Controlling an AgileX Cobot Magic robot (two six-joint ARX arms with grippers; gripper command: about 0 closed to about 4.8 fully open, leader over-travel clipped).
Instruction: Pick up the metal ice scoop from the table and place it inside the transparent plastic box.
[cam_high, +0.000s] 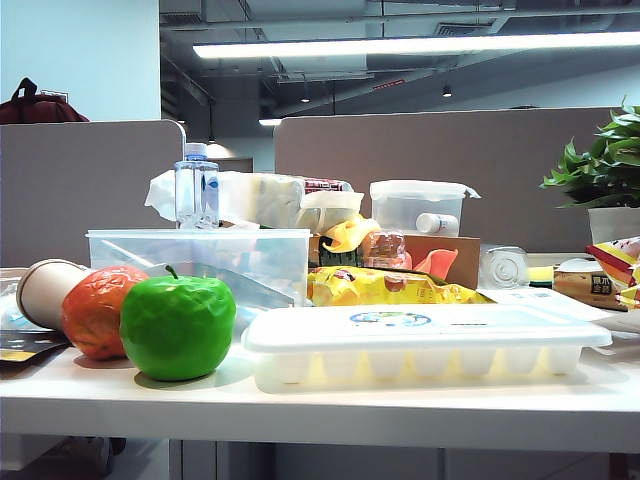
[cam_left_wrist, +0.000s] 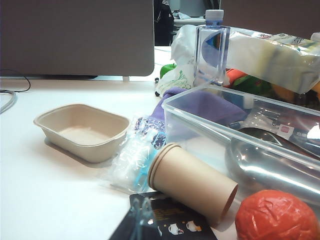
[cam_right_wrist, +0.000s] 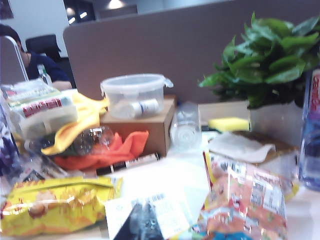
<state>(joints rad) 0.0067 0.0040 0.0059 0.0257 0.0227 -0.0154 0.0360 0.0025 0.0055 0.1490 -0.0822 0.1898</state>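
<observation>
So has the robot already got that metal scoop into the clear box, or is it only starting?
It looks done: the metal ice scoop already lies inside the transparent plastic box, its shiny blade showing through the wall in the left wrist view. Nothing is in hand; only the tips of the left and the right end effector appear, at the bottom of their wrist views. Nothing seems left to do for this job.

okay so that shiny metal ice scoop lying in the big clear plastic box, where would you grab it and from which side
Probably from above, through the open top of the large transparent plastic box. The shiny metal ice scoop lies inside with its broad rounded blade against the near wall; the thin handle looks better for a two-finger gripper but is hard to make out. Both grippers' tips are in view.
</observation>
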